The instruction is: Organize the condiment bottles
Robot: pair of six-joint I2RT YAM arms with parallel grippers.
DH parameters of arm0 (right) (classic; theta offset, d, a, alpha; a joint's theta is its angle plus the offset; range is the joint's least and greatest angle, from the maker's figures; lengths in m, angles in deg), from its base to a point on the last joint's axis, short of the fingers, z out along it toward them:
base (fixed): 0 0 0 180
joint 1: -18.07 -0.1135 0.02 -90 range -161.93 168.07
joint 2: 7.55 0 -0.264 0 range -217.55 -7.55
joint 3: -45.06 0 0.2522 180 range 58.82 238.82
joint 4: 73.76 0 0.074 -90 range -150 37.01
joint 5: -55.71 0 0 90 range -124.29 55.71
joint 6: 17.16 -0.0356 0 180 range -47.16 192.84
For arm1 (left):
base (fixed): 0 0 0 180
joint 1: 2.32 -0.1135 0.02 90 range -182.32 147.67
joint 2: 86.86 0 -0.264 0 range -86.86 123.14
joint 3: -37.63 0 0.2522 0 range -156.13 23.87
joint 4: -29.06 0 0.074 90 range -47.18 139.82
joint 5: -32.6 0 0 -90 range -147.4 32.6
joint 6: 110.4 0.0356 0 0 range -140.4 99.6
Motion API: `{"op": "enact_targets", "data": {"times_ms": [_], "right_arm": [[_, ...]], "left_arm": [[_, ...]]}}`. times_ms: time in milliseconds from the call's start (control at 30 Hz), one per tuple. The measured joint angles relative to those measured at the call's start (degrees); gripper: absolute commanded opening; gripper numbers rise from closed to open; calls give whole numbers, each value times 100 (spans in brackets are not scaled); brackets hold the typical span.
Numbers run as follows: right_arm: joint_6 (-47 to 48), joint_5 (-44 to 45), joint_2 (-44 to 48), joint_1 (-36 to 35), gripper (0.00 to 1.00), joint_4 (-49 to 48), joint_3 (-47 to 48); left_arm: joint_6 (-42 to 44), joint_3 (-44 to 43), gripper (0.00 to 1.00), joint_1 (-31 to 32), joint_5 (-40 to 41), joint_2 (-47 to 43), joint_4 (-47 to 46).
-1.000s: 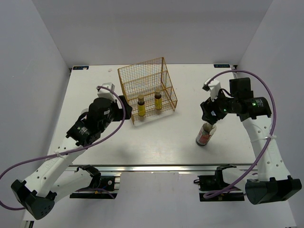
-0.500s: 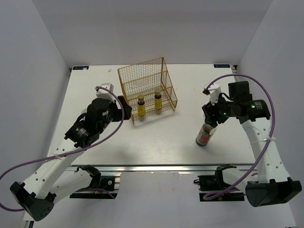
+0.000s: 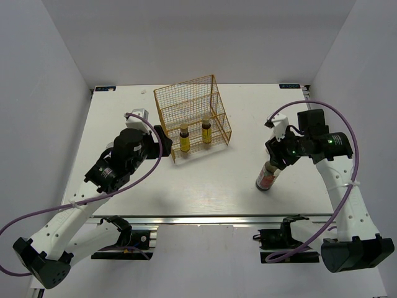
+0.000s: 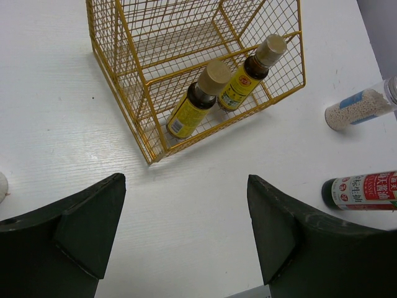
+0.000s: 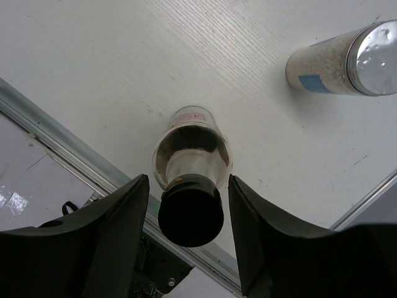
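So the dark brown bottle (image 3: 267,177) stands upright toward the near right corner of the worktop (image 3: 124,112). It has dark glass, a black cap, and a red label with white lettering. The right wrist view looks straight down on the cap.

The right end effector (image 5: 189,186) sits around that cap with a finger on each side. There's a thin sliver of gap showing on both sides, so it's parted and not actually gripping anything as far as I can see.

A white bottle (image 5: 335,59) stands close by but apart from the dark one. It's full of pale granules, with a blue label and a silvery lid.

The two amber bottles (image 4: 197,99) sit side by side in the lower front tier of the gold wire rack (image 3: 192,118), around the middle of the far edge. They have yellow labels, dark necks and tan-looking caps.

The left end effector (image 4: 186,205) is spread wide and holds nothing. It hovers over bare worktop on the near-left side of the rack.

Compared with a second ago, the right end effector has slid from farther back toward the near edge and come down over the cap. The left arm nudged slightly early on and then stopped. None of the bottles have moved.
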Motion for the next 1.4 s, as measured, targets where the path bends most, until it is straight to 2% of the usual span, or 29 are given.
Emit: {"op": "enact_targets", "data": {"times_ms": [367,700,867,1400], "right_arm": [[24,44,33,0,43,76,-17],[87,-26,26,4,0,90,-9],[103,-160,-282,4,0,267,319],[-170,-977,-2142,-22,0,328,3289]], "left_arm": [[-2,0,89,0,-22,0,4],[0,0,88,0,-22,11,7],[7,0,88,0,-20,15,17],[42,-109,88,0,70,48,308]]}}
